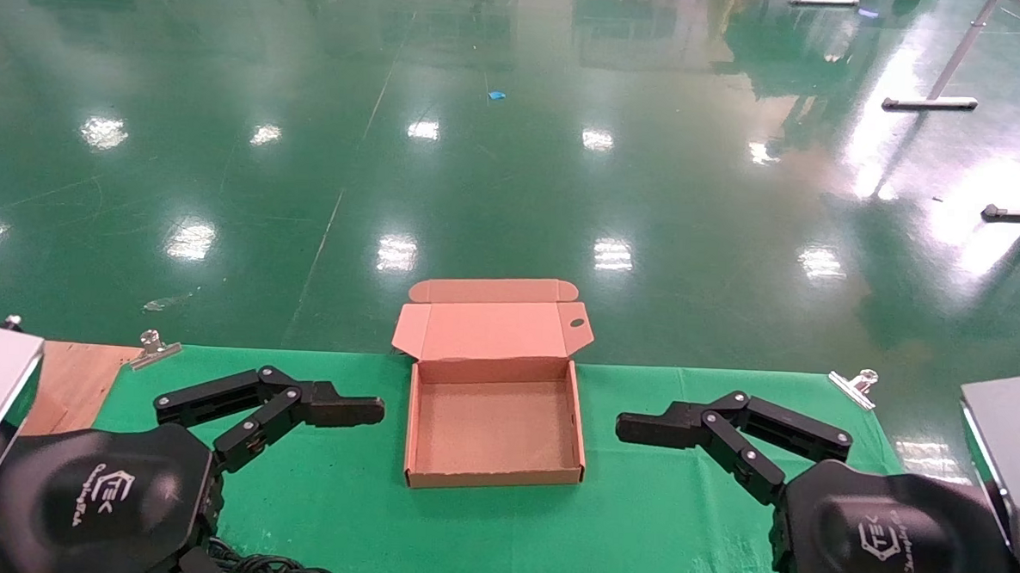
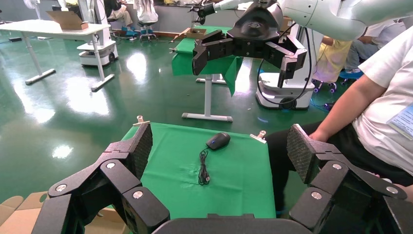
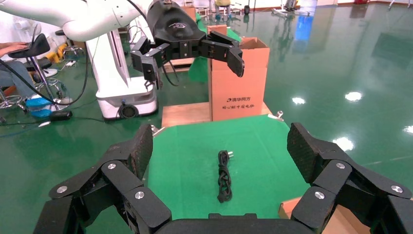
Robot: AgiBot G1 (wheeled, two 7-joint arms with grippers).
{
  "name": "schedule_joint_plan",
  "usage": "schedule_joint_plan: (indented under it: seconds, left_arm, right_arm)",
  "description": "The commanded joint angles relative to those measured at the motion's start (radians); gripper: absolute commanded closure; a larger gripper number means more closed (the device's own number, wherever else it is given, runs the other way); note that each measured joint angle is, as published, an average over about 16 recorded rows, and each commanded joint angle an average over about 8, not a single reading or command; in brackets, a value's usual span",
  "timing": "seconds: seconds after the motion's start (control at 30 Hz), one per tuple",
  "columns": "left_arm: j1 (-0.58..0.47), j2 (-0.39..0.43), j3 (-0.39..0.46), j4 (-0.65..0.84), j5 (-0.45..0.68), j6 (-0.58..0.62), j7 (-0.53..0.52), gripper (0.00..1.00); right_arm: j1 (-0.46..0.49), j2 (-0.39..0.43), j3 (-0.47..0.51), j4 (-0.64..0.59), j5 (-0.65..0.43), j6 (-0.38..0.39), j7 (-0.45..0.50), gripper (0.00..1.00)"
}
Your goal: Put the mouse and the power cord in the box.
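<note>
The box (image 1: 495, 424) sits open between the left gripper (image 1: 358, 411) and right gripper (image 1: 641, 428). Both are spread wide and hold nothing.

The mouse (image 2: 218, 141) and the power cord (image 3: 223, 175) lie apart from both grippers.

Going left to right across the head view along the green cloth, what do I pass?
Left binder clip → left hand → box → right hand → right binder clip.

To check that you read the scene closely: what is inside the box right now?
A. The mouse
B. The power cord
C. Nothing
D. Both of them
C. In the head view the box lies open with a bare floor; the wrist views show the mouse and the power cord lying on the green cloth.
</note>
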Motion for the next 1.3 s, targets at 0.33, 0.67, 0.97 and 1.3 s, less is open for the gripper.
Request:
schedule_joint_plan:
  seconds: [0.33, 0.67, 0.97, 1.3]
  left_arm:
    - [0.0, 0.0, 0.0, 0.0, 0.0, 0.0, 0.0, 0.0]
    - [0.0, 0.0, 0.0, 0.0, 0.0, 0.0, 0.0, 0.0]
    - [0.0, 0.0, 0.0, 0.0, 0.0, 0.0, 0.0, 0.0]
    - [-0.002, 0.001, 0.001, -0.003, 0.002, 0.002, 0.005, 0.0]
  right_arm:
    - [0.0, 0.0, 0.0, 0.0, 0.0, 0.0, 0.0, 0.0]
    - [0.0, 0.0, 0.0, 0.0, 0.0, 0.0, 0.0, 0.0]
    - [0.0, 0.0, 0.0, 0.0, 0.0, 0.0, 0.0, 0.0]
    - [0.002, 0.001, -0.001, 0.005, -0.005, -0.002, -0.003, 0.0]
